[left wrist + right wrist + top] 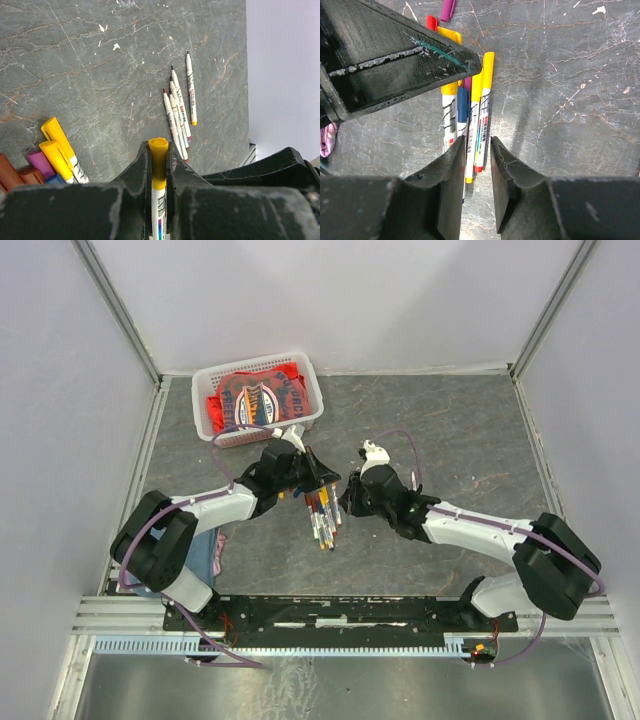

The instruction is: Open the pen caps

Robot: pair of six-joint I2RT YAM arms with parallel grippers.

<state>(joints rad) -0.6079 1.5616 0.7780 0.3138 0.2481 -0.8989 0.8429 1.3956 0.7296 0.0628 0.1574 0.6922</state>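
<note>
Yellow pen cap (158,167) clamped, left claw (159,150); right claw (477,142) parted.

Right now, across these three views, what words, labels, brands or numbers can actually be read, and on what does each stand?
Nothing can be read as words in any view.
red cloth in the white basket: oval printed logo, too small to read.
capped pens lying on the table: red and blue barrel print, blurred.
uncapped pens: barrel print, too small.
yellow-capped pen held in the left wrist view: barrel print, blurred.
</note>
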